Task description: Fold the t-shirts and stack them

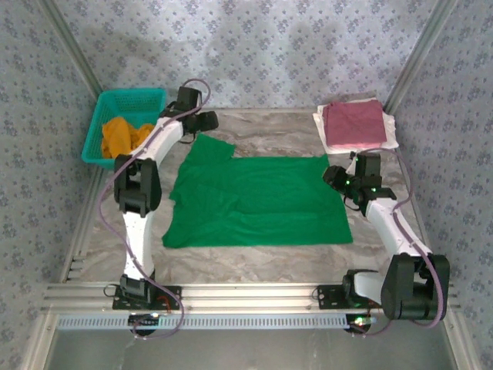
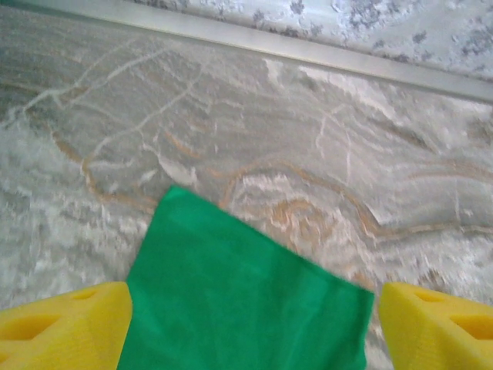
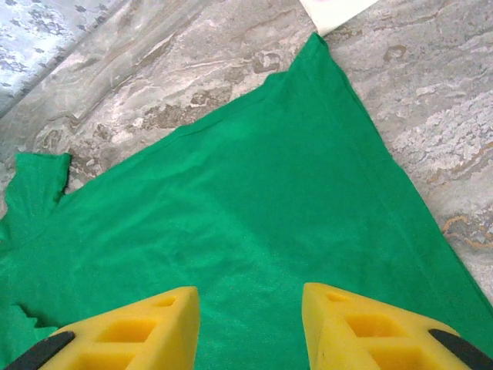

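Observation:
A bright green t-shirt [image 1: 254, 200] lies spread flat in the middle of the marble table, one sleeve pointing to the back left. My left gripper [image 1: 206, 121] hovers over that sleeve [image 2: 239, 301], its yellow fingers [image 2: 62, 327] wide apart and open, holding nothing. At the shirt's right edge my right gripper [image 1: 337, 176] stands open above the cloth [image 3: 231, 208], nothing between its fingers [image 3: 146, 331]. A folded maroon-pink t-shirt [image 1: 354, 123] rests on a white one [image 1: 391, 135] at the back right. An orange t-shirt [image 1: 123, 135] lies crumpled in the basket.
The teal mesh basket [image 1: 127, 94] stands at the back left corner. A metal rail [image 2: 308, 50] runs along the table's back edge, with patterned walls on three sides. A corner of the white shirt [image 3: 335, 11] lies just beyond the green shirt's corner.

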